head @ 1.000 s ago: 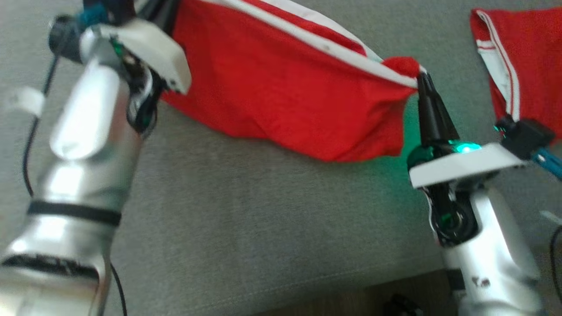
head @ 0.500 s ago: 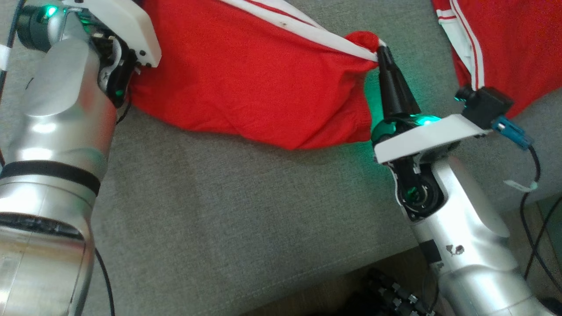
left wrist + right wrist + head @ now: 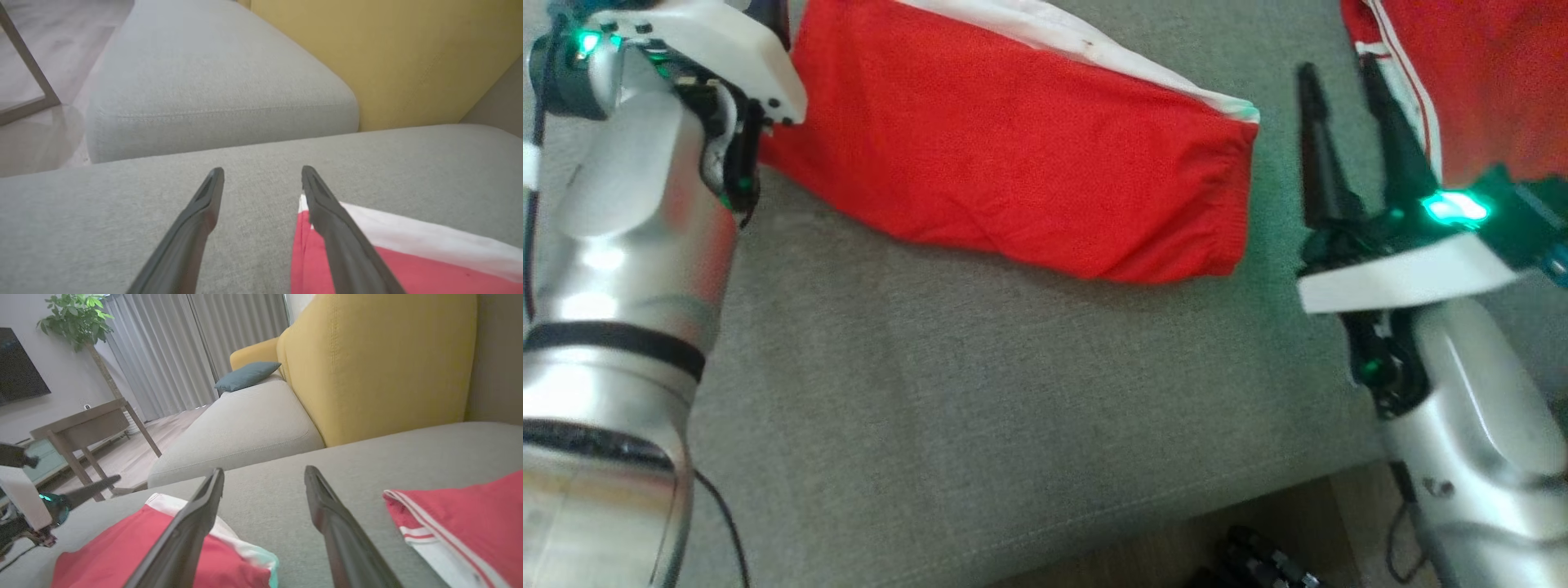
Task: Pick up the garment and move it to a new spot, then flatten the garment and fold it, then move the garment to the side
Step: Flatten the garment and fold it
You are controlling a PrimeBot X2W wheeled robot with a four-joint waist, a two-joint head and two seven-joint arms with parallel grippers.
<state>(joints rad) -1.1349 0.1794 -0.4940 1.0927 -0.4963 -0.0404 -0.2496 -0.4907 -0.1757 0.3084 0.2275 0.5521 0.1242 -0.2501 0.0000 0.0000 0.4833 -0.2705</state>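
The grey sofa seat (image 3: 1013, 425) is covered in rough woven cloth, with a thin stitched line near its front edge. The garment (image 3: 1013, 163) lies flat on top of this seat, across its far part and well back from that stitched line. It is soft red cloth, folded into a long, wide strip. A smooth white band runs along the side farthest from the seat's front edge, and there is a tiny dark spot on it. The strip's right end is a bit puckered and wavy.

The left end effector (image 3: 263, 175) hangs over the seat at the garment's left end. Its two long, dark, pointed fingers are spread wide, with grey seat cloth and the garment's left edge between them. One finger crosses the white band in the left wrist view; I cannot tell if it touches.

The right end effector (image 3: 1338, 72) is over the seat too, just past the garment's right end and not touching it. Its fingers are also spread wide and hold nothing.

A second red cloth (image 3: 1486, 82) with thin white stripes lies on the seat's far right part.

Both arms are round, shiny and silver, with flat white plates and small green lights.

A puffy yellow back cushion (image 3: 380, 367) stands behind the seat.
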